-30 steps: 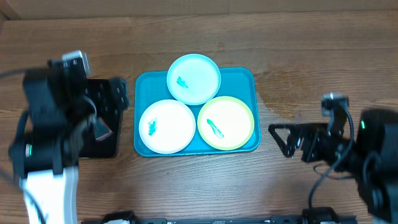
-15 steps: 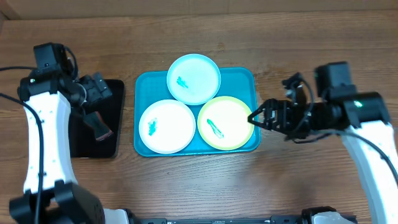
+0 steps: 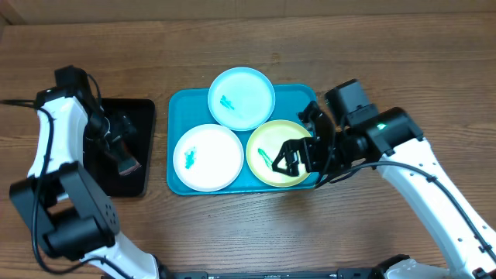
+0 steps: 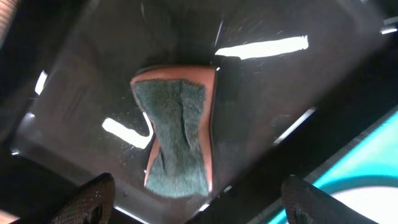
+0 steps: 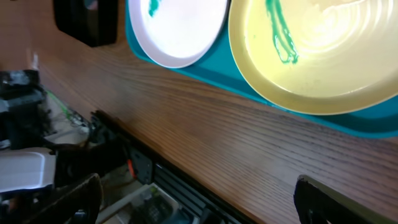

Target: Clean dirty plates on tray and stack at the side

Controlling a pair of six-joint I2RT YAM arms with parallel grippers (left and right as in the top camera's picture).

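The turquoise tray [image 3: 182, 105] holds three plates, each with a green smear: a pale blue one [image 3: 242, 98] at the back, a white one [image 3: 207, 158] front left and a yellow-green one [image 3: 279, 147] front right. In the right wrist view the white plate [image 5: 180, 31] and yellow-green plate [image 5: 323, 62] show at the top. My right gripper [image 3: 288, 159] is open and hangs over the yellow-green plate's front part. My left gripper [image 3: 122, 138] is open above a green-and-orange sponge [image 4: 179, 137] that lies on the black tray [image 3: 138, 182].
The black tray [image 4: 298, 81] stands left of the turquoise tray, whose edge [image 4: 373, 149] shows in the left wrist view. The wooden table [image 3: 387, 77] runs all round. The table's front edge and dark rail [image 5: 180, 186] show at the lower left of the right wrist view.
My right arm has swung left from beside the tray to over the yellow-green plate. My left arm has shifted and now hangs over the sponge on the black tray.
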